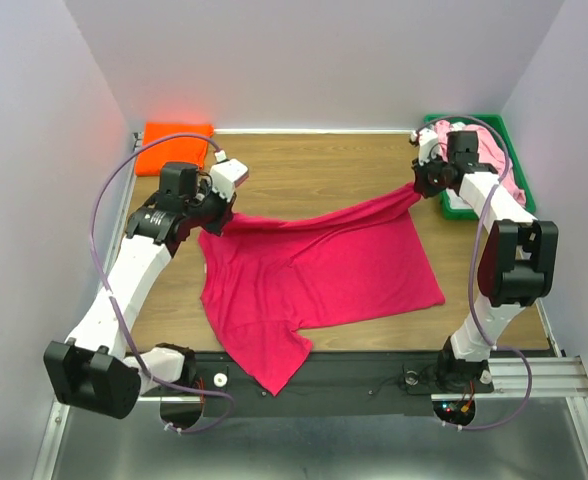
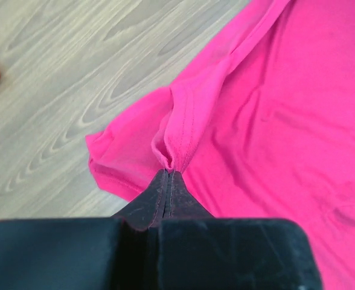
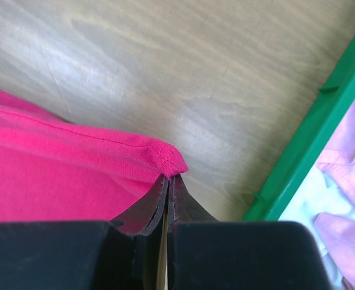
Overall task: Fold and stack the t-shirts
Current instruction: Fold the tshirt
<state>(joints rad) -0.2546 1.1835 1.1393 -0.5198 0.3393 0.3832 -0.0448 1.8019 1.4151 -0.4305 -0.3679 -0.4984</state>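
The right gripper (image 3: 169, 179) is pinching the stitched corner of the crimson t-shirt (image 3: 57, 169) between closed jaws, above the wooden table (image 3: 165, 60). At right, a pale pink t-shirt (image 3: 354, 181) is lying inside the green tray (image 3: 304, 145).

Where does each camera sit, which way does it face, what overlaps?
Top external: above, behind bases, facing down at the table; both arms, left tool and right tool gripping the crimson t-shirt.
Left wrist: on left arm, facing down; its tool pinches a fold.
Right wrist: on right arm, facing down; its tool pinches a corner, green tray beside.
Shared: all see the crimson t-shirt.
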